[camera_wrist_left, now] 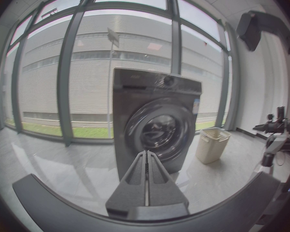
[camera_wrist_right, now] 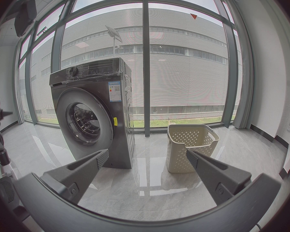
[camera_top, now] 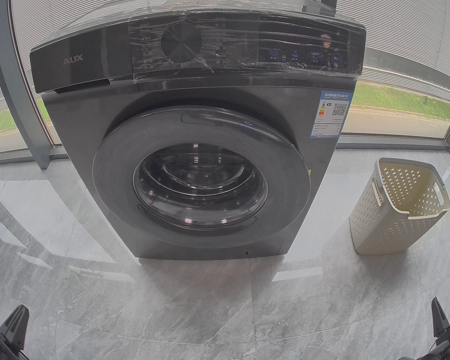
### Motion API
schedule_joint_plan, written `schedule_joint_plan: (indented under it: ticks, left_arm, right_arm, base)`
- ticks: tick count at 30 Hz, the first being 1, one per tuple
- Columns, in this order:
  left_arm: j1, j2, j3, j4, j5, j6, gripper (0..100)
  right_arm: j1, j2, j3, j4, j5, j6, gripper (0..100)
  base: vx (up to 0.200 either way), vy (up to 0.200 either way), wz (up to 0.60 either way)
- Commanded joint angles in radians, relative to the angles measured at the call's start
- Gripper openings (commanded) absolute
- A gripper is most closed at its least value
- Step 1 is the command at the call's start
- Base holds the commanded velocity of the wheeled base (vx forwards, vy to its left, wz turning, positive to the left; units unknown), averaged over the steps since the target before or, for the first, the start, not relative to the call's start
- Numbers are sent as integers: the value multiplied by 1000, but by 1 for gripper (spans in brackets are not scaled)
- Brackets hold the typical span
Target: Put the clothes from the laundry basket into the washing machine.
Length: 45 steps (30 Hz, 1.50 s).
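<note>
The laundry basket point(camera_top: 380, 226) is being shown at the shut washing machine's point(camera_top: 200, 126) three o'clock. The left gripper's point(camera_wrist_left: 146, 152) fingers are being held clenched, the right gripper's point(camera_wrist_right: 146, 154) released.

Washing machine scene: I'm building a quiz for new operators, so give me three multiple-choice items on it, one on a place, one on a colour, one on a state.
1. Where does the laundry basket stand relative to the washing machine?
A) on top of it B) on the floor to its right C) inside it
2. What colour is the basket?
A) red B) cream C) black
3. How is the machine's door?
A) shut B) wide open C) removed
Answers: 1 B, it stands on the floor beside the machine's right side. 2 B, its perforated walls are cream. 3 A, the door sits flush against the front.
</note>
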Motion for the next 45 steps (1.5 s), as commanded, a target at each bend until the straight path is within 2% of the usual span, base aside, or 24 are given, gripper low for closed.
schedule_joint_plan:
  ticks: [1, 2, 4, 5, 7, 9, 11, 12, 14, 16, 17, 18, 20, 22, 23, 25, 26, 27, 30, 31, 33, 41, 45]
  left_arm:
    - [-7, 228, -264, 21, -275, -13, 0]
    - [-1, 334, -286, 38, -341, -12, 0]
    - [-2, 481, -323, 36, -407, 7, 0]
    - [-19, 560, -342, 30, -433, 25, 0]
    - [-74, 699, -379, 12, -457, 49, 0]
    - [-162, 848, -413, -60, -453, 39, 0]
    - [-197, 955, -424, -143, -447, 36, 0]
    - [-216, 1072, -435, -249, -416, 31, 0]
    - [-240, 1149, -447, -329, -388, 28, 0]
    - [-303, 1244, -464, -427, -342, 22, 0]
    - [-331, 1278, -471, -462, -313, 8, 0]
    - [-331, 1278, -471, -462, -313, 8, 0]
    - [-412, 1371, -500, -550, -210, -67, 0]
    - [-478, 1420, -542, -582, -161, -104, 0]
    - [-509, 1449, -576, -594, -146, -130, 0]
    - [-529, 1492, -620, -605, -138, -165, 0]
    - [-530, 1498, -626, -607, -137, -170, 0]
    - [-547, 1546, -669, -628, -134, -194, 0]
    - [-555, 1600, -706, -660, -126, -199, 0]
    - [-556, 1644, -738, -694, -94, -205, 0]
    - [-556, 1698, -781, -720, -60, -207, 0]
    - [-555, 1825, -912, -785, 3, -208, 0]
    - [-552, 1883, -985, -847, 70, -207, 0]
  right_arm:
    - [-1, -12, 18, 0, 1, 2, 100]
    - [1, -12, 18, 0, 1, 2, 100]
    - [1, -10, 18, 0, 1, 0, 100]
    - [1, -12, 18, 0, 1, 2, 100]
    - [1, -12, 18, 0, 1, 2, 100]
    - [1, -12, 18, 0, 1, 0, 100]
    - [1, -12, 18, 0, 1, 0, 100]
    - [-1, -10, 18, 0, 1, -2, 100]
    - [-1, -12, 18, 0, 1, 0, 100]
    - [1, -12, 18, 0, -1, 2, 100]
    - [1, -12, 18, 0, -1, 3, 100]
    - [1, -12, 18, 0, -1, 3, 100]
    - [1, -12, 18, 0, -1, 2, 100]
    - [1, -12, 18, 0, -1, 2, 100]
    - [1, -12, 18, 0, -1, 2, 100]
    - [1, -12, 18, 0, -1, 3, 100]
    - [-1, -12, 18, 0, -1, 3, 100]
    - [1, -12, 18, 0, -1, 3, 100]
    - [1, -12, 18, 0, -1, 3, 100]
    - [-1, -12, 18, 0, -1, 3, 100]
    - [1, -12, 18, 0, -1, 3, 100]
    - [1, -12, 18, 0, -1, 3, 100]
    - [1, -12, 18, 0, -1, 3, 100]
  base:
    - [0, 0, 0]
    - [0, 0, 0]
    - [0, 0, 0]
    - [0, 0, 0]
    - [0, 0, 0]
    - [0, 0, 0]
    - [0, 0, 0]
    - [0, 0, 0]
    - [0, 0, 0]
    - [0, 0, 0]
    - [0, 0, 0]
    - [0, 0, 0]
    - [0, 0, 0]
    - [0, 0, 0]
    - [0, 0, 0]
    - [0, 0, 0]
    - [0, 0, 0]
    - [0, 0, 0]
    - [0, 0, 0]
    - [0, 0, 0]
    - [0, 0, 0]
    - [0, 0, 0]
    - [0, 0, 0]
